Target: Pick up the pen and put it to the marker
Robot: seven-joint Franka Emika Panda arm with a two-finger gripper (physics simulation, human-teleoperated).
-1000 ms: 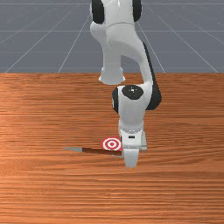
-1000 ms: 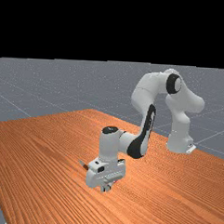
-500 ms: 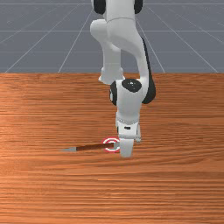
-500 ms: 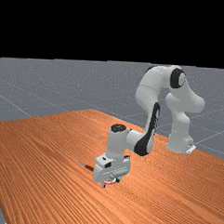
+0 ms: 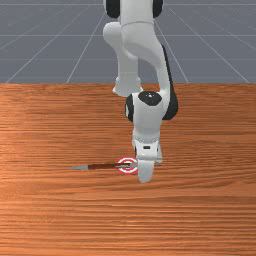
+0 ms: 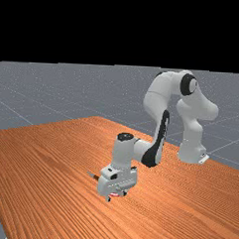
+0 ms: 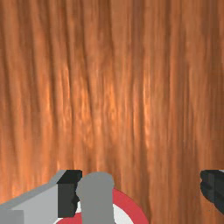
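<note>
between parted jaws, pen [image 7: 97, 203] perhaps against one

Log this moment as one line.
pen: across red-and-white target marker | gripper: open, pen's grey end between fingers | pen-marker contact: cannot tell

no readable text, no labels, no numbers, no signs
</note>
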